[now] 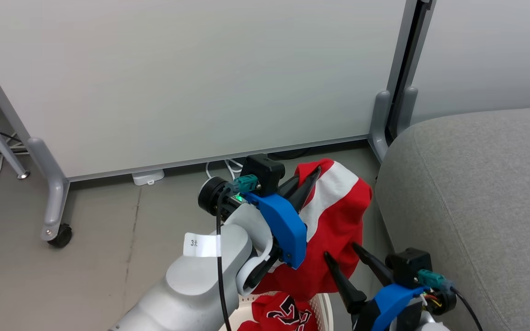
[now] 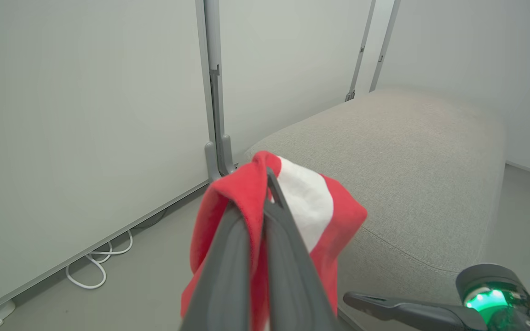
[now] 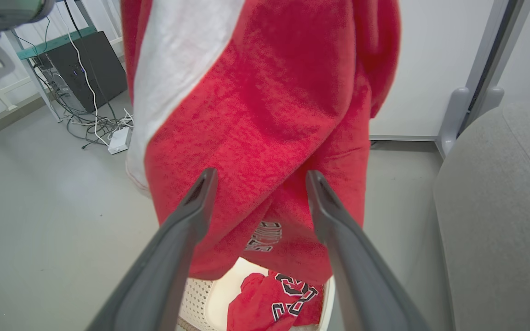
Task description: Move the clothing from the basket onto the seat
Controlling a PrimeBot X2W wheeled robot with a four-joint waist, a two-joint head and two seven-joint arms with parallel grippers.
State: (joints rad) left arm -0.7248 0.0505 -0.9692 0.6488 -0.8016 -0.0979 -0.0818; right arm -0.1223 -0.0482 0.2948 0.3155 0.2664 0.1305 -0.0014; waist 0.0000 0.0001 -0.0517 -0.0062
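Wheeled partition panel (image 1: pixel 200 82): stands at the back left on grey legs, with one black castor (image 1: pixel 60 235) on the floor; a white cable (image 2: pixel 95 271) loops along its foot
Left gripper (image 1: pixel 313 174): raised above the basket, its two dark fingers pressed together on a fold of the striped garment, pinching it at the top
Striped garment (image 1: pixel 338 216): red with a broad white stripe, hanging from the left gripper; its lower part drapes down over the basket, just beside the seat's rounded edge and not on it
Numbered garment (image 1: pixel 283 312): red, crumpled inside the basket, black white-edged numerals facing up
Basket (image 3: pixel 196 299): cream-white with perforated wall, on the floor beneath the hanging cloth, near the seat
Right gripper (image 1: pixel 340 250): low, right of the basket, fingers spread wide and gripping nothing; the tips point at the hanging cloth, and I cannot tell whether they touch it
Seat (image 1: pixel 476 207): light-grey upholstery with a seam line, along the right side
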